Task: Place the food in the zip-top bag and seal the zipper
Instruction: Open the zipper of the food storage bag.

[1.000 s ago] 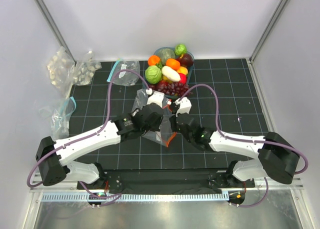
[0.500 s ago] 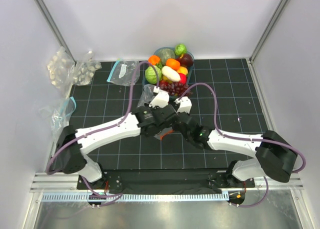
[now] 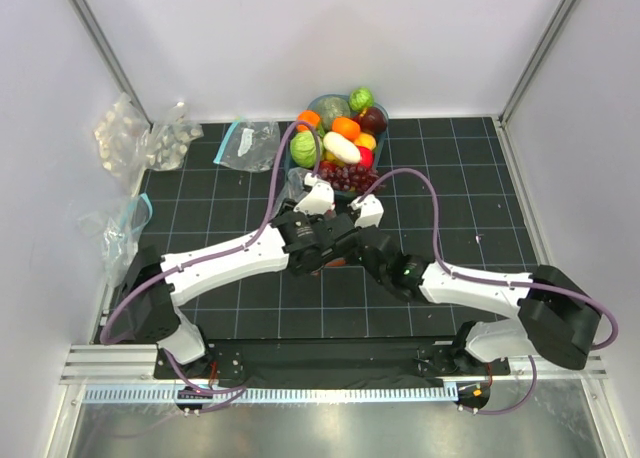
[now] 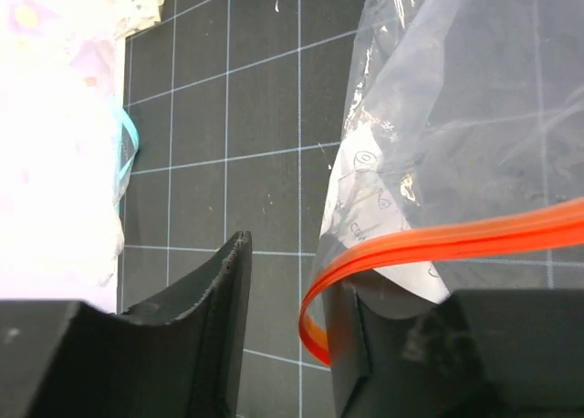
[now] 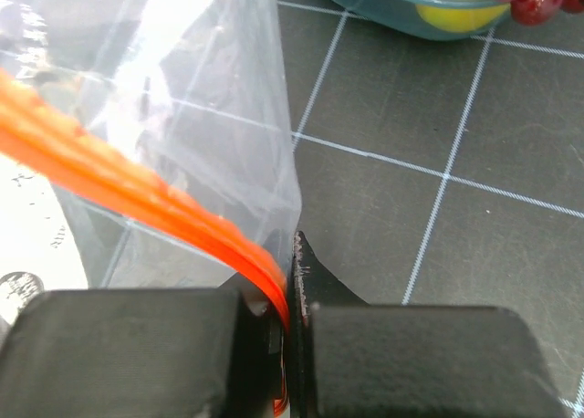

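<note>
Two pincers meet at the zip-top bag (image 4: 456, 117), just in front of the bowl (image 3: 318, 105) holding the food (image 3: 341, 145). Right pincer (image 5: 292, 295) clamps the zipper (image 5: 137, 190); left pincer (image 4: 290, 281) stands open, with the zipper end looping between its jaws.

Right side of black gridded mat (image 3: 480, 178) bare: wide passage between right arm (image 3: 470, 283) and wall. Centre blocked: left arm (image 3: 220, 263) and right arm converge over clear crinkly zip-top bag (image 4: 474, 99). Teal bowl (image 5: 383, 7) heaped with glossy toy food (image 3: 341, 146) near behind. Left edge cluttered: clear bags with teal strips (image 3: 247, 143), crumpled clear plastic bundles (image 3: 125, 128). Left gripper (image 4: 287, 281) jaws apart, orange-red zipper strip (image 4: 438, 240) curling into gap.
</note>
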Controlling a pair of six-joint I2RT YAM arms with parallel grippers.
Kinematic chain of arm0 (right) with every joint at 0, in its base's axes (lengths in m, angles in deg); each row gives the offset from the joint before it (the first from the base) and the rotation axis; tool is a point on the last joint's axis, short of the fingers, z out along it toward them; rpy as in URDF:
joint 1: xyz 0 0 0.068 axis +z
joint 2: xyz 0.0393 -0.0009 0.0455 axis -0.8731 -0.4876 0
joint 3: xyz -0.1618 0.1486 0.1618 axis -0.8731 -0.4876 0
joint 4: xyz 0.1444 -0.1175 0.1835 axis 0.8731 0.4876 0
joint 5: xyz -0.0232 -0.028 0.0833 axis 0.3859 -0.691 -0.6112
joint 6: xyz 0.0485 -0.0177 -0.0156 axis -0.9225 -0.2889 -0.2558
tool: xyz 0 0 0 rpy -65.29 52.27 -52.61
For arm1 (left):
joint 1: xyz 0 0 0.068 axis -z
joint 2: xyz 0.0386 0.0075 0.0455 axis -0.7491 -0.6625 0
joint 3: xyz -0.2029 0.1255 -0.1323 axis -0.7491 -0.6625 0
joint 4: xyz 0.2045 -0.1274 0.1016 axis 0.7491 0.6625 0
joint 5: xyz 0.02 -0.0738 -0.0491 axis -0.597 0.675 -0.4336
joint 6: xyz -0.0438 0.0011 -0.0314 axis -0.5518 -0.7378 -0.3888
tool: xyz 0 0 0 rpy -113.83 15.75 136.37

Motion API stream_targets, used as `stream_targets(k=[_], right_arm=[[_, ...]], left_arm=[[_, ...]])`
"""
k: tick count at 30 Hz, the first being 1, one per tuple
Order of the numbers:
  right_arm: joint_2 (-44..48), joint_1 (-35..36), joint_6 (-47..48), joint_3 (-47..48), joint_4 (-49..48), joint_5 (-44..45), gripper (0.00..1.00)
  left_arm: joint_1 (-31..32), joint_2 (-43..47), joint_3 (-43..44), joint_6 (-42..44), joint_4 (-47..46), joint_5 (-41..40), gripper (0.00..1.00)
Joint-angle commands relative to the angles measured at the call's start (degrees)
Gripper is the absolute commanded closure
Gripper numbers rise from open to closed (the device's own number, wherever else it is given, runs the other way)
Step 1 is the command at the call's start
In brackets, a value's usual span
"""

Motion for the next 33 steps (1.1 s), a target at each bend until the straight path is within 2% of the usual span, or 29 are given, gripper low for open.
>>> stream_targets(k=[1,3,7,8,15,17,18,19,23,26,29,33], right_arm=[[3.4,-0.5,-1.0,-1.2,-4.5,-1.0,0.99],[4.4,-1.8,-1.6,-1.8,-5.5,-3.7,0.99],[4.3,-4.1,-2.7,-2.9,-8.1,-10.4,0.99],[4.1,-4.2,-2.9,-2.8,-8.2,-10.9,0.99],[3.4,-4.9,-3.4,-3.0,-10.1,-14.5,0.99],[1.3,-5.5,-3.4,-2.0,-10.7,-20.9,0.92],[0.4,-5.5,-3.0,-1.2,-10.1,-22.8,0.78],[-2.0,-5.5,-2.8,0.6,-9.5,-24.0,0.73],[-3.1,-5.5,-2.4,1.5,-8.2,-21.7,0.53],[-0.8,-5.5,-1.7,1.0,-7.3,-20.1,0.48],[2.5,-5.4,-1.5,-0.5,-6.5,-16.7,0.38],[4.6,-5.5,-1.3,-1.5,-5.3,-12.6,0.37]], left_arm=[[0.3,4.6,-0.9,-0.4,-1.5,-2.8,0.61],[0.3,6.2,-2.3,1.8,-4.8,0.9,0.66],[0.2,13.1,-8.3,9.5,-18.2,9.6,0.91],[0.2,14.1,-9.1,9.9,-19.3,10.8,0.94],[0.1,16.4,-10.0,9.7,-19.0,9.6,1.0],[0.1,15.8,-9.7,9.3,-17.9,8.5,1.0],[0.1,15.3,-9.5,8.8,-17.2,7.8,1.0],[0.0,14.1,-8.5,8.1,-15.0,7.0,1.0],[-0.2,11.0,-7.1,6.1,-12.0,3.9,1.0],[-2.9,9.9,-8.0,8.1,-14.8,7.2,1.0],[-6.3,8.4,-8.8,9.7,-17.4,12.3,1.0],[-8.4,6.0,-8.2,9.5,-17.1,12.7,1.0]])
